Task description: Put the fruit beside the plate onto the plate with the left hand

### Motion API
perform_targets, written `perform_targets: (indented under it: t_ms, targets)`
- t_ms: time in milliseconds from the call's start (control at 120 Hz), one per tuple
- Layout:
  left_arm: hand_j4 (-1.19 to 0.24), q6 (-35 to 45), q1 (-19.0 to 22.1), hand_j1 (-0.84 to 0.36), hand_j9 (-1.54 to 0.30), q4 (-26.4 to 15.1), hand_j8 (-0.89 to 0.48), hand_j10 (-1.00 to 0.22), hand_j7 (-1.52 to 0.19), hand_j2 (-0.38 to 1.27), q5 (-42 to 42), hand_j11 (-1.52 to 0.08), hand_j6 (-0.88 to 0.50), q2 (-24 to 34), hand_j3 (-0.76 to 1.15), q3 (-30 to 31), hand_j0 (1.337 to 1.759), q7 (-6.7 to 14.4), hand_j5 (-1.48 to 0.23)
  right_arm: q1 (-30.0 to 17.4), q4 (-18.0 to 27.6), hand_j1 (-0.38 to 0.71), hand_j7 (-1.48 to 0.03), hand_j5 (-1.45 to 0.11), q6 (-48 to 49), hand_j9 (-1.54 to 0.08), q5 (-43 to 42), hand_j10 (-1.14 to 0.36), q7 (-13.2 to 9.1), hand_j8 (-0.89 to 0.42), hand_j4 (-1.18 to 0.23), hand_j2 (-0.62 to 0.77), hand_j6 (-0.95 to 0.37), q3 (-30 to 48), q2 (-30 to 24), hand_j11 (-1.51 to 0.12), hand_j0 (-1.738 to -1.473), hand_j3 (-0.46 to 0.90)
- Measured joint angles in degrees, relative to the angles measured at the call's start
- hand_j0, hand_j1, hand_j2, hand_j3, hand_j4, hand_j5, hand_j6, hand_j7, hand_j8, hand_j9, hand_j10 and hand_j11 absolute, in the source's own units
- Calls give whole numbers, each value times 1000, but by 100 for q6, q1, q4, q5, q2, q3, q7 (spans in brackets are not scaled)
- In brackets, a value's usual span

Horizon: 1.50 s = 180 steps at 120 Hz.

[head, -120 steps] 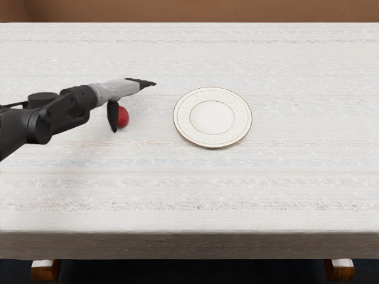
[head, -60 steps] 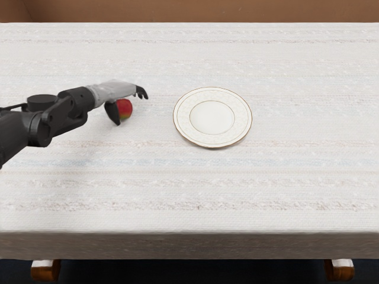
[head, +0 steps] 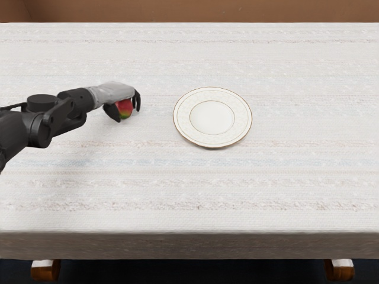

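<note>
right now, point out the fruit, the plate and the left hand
fruit (head: 124, 108), head view, its visible red side
plate (head: 182, 117), head view, left part of its rim
left hand (head: 118, 96), head view, back of the hand

One fruit (head: 125, 108), one plate (head: 212, 117), one robot hand (head: 118, 94) and one table (head: 237, 189)

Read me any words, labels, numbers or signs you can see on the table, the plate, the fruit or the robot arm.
None: no readable text anywhere.
The plate has only a thin gold rim line, the fruit in the left hand is plain red and green, the table shows faint stripes, and the dark arm carries no marking.
</note>
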Motion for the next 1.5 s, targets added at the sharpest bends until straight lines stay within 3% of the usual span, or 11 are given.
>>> perform_targets:
  t_ms: [67,208,367,500,533,600,717,875,1025,1300,1500]
  targets:
    - [-655,-3,-13,-195,-822,0,-388,-354,-800,170,-36,-836,-511,-2,-106,12,1666,-6,-789,0,-1,-349,0,0,0,0,0,0,0,0,0,0,-1,0,0,0,-1658,0]
    - [-669,-14,-201,-195,-860,-26,-385,-359,-842,143,-140,-879,-499,-3,-53,-1,1655,-48,-837,0,2,-349,0,0,0,0,0,0,0,0,0,0,0,0,0,0,-1658,0]
    - [-676,-39,-643,-224,-870,-173,-391,-384,-861,284,-388,-898,-505,-3,-24,-9,1655,-116,-864,0,0,-349,0,0,1,0,0,0,0,0,0,0,0,0,0,0,-1658,0]
    - [-671,-61,-1345,-235,-874,-670,-379,-384,-884,340,-668,-903,-490,-3,-13,-8,1655,-235,-885,0,-1,-349,0,0,1,0,0,0,0,0,0,0,0,0,0,0,-1658,0]
    - [-676,-58,-1473,-247,-873,-865,-371,-362,-882,289,-745,-905,-477,13,-11,-21,1654,-262,-879,0,-1,-349,0,0,1,0,0,0,0,0,0,0,0,0,0,0,-1658,0]
    - [-669,-133,-1573,-256,-874,-1208,-364,-366,-891,355,-826,-905,-477,23,-8,-142,1655,-325,-892,0,0,-349,0,0,0,0,1,0,0,0,0,0,-1,0,0,0,-1658,0]
    - [-666,-364,-1748,-231,-874,-1690,-375,-377,-893,299,-887,-905,-489,26,-5,-497,1654,-381,-899,0,-1,-349,0,0,1,0,0,0,0,0,0,0,0,0,0,0,-1658,0]
    - [-663,-461,-1670,-222,-882,-1942,-405,-442,-897,334,-905,-906,-494,-199,-2,-646,1655,-390,-907,0,-1,-349,0,0,0,0,1,0,0,0,0,0,-1,0,0,0,-1658,0]
    - [-667,-477,-1600,-232,-886,-1926,-402,-440,-898,336,-918,-910,-490,-471,-1,-682,1655,-359,-904,0,-1,-349,0,0,0,0,0,0,0,0,-1,0,-1,0,0,0,-1658,0]
    - [-662,-554,-1172,-264,-899,-1086,-375,-422,-914,382,-914,-911,-461,-477,0,-655,1654,-309,-918,0,-1,-349,0,0,0,0,1,0,0,0,0,0,-1,0,0,0,-1658,0]
    - [-669,-567,-1138,-263,-901,-905,-380,-422,-909,373,-924,-912,-466,-477,0,-672,1654,-312,-908,0,-1,-349,0,0,0,0,1,0,0,0,0,0,-1,0,0,0,-1658,0]
